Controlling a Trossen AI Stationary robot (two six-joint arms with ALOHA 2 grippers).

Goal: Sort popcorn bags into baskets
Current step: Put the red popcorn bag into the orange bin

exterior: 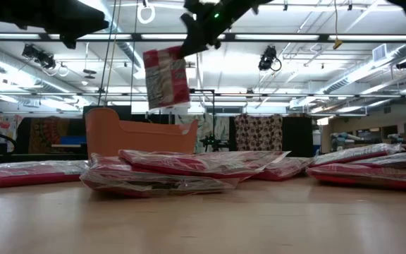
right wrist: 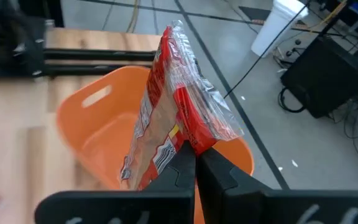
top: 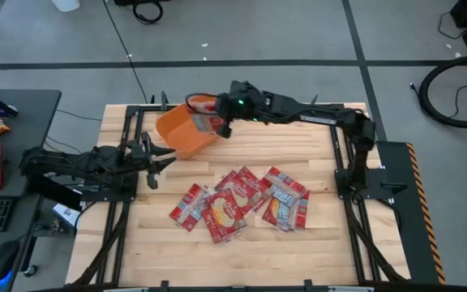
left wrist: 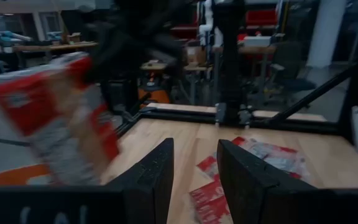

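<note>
We have the right pincer [right wrist: 194,163] clamped on one popcorn bag [right wrist: 169,106], holding it by a lower edge so that the packet stands up above the orange basket [right wrist: 92,134]; in the high view the same pincer [top: 221,126] hovers over the basket [top: 183,130] near the far left part of the counter [top: 314,243], and the low view shows the bag [exterior: 166,77] hanging in the air above the tub [exterior: 136,134]. The left pincer [top: 162,160] waits just beside the basket, its fingers [left wrist: 151,180] apart and holding nothing.

We judge the packet light and limp; its clear wrapper crinkles and flares above the grip, so it should bend rather than resist, and the film looks slick enough to slide if pinched too lightly. The contents seem flat, not fragile, so a firm pinch is safe; a sealed edge or a corner gives the best purchase, since the flat face offers nothing to close on.

The remaining bags [top: 242,203] lie in a loose overlapping heap on the counter, well apart from the basket; several rest on one another, so we expect that taking a top one by a free overhanging edge is easier than prying one off the wood; lifting one may drag its neighbour.
</note>
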